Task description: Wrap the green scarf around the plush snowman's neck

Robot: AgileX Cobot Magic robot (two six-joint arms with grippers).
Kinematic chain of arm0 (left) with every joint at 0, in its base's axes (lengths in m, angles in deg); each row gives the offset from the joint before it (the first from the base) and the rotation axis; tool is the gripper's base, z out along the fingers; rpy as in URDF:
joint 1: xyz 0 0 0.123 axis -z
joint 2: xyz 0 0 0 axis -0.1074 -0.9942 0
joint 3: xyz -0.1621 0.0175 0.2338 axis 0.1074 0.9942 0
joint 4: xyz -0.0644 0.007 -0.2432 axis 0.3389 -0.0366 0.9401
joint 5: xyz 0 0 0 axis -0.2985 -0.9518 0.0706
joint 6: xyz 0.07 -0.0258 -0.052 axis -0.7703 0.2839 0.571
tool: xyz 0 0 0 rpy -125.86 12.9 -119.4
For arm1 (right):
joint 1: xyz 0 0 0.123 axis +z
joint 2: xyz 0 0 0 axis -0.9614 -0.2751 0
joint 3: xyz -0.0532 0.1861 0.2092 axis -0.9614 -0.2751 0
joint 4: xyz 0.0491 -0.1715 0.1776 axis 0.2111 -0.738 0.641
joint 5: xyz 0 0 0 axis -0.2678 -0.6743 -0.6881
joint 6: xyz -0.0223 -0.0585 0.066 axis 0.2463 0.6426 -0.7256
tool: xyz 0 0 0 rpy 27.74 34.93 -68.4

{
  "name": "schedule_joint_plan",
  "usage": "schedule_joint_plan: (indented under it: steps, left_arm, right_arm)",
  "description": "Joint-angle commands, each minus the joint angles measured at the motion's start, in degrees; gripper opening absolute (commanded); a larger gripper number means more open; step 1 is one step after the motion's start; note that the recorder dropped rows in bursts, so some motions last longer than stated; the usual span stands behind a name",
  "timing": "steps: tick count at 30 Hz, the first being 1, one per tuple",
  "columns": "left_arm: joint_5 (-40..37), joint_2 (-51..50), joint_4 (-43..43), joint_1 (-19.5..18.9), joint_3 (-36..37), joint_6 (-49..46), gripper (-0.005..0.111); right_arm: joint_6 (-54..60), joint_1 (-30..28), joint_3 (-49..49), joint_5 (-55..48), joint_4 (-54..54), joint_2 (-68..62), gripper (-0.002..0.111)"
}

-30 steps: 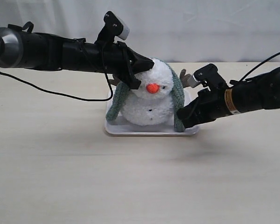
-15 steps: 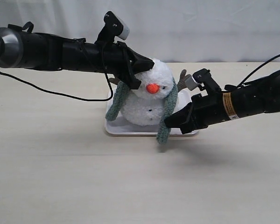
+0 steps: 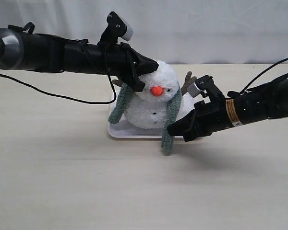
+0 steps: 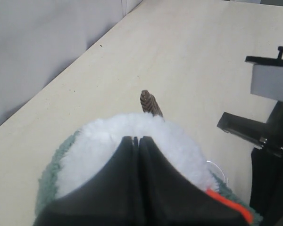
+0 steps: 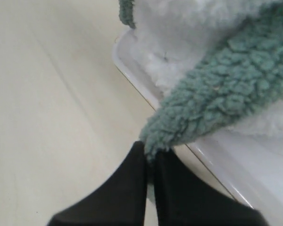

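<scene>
The plush snowman (image 3: 153, 103) stands upright in a shallow white tray (image 3: 120, 132), orange nose toward the camera. The green scarf (image 3: 172, 117) lies over the back of its head and hangs down both sides; the left end (image 3: 119, 105) reaches the tray. My right gripper (image 3: 172, 130) is shut on the scarf's right end (image 5: 198, 117), which is pulled forward past the tray's front rim (image 5: 146, 94). My left gripper (image 3: 139, 76) is shut, its tips (image 4: 137, 140) pressed against the top of the snowman's head (image 4: 99, 146). The neck is hidden by fur and scarf.
A pale wooden table (image 3: 62, 182) surrounds the tray, with a white backdrop behind. A brown twig arm (image 3: 187, 80) sticks out behind the snowman's left side, close to the right arm's wrist camera mount (image 3: 201, 86). A black cable (image 3: 53, 96) trails from the left arm.
My right gripper has pulled the scarf's right end from beside the snowman forward and leftward, across its front and past the tray's edge. The left gripper has stayed on the head.
</scene>
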Motion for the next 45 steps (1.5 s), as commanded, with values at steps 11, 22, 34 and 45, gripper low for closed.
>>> schedule_joint_plan:
  steps: [11,22,34,45]
  left_arm:
    - [0.0,0.0,-2.0,0.0,-0.5,-1.8,0.0]
    - [6.1,4.7,-12.8,-0.2,-0.5,7.6,0.031]
    - [8.4,9.4,-41.5,-2.0,-0.4,33.9,0.054]
    - [2.9,3.9,-42.6,-8.0,3.7,28.8,0.054]
  right_arm:
    - [1.6,0.4,-0.1,-4.3,-0.2,1.1,0.04]
    - [1.7,0.4,-0.1,-4.4,-0.2,2.5,0.053]
    - [1.7,0.4,-0.1,-4.4,-0.2,2.5,0.053]
    - [1.7,0.4,-0.1,-4.5,-0.2,2.5,0.053]
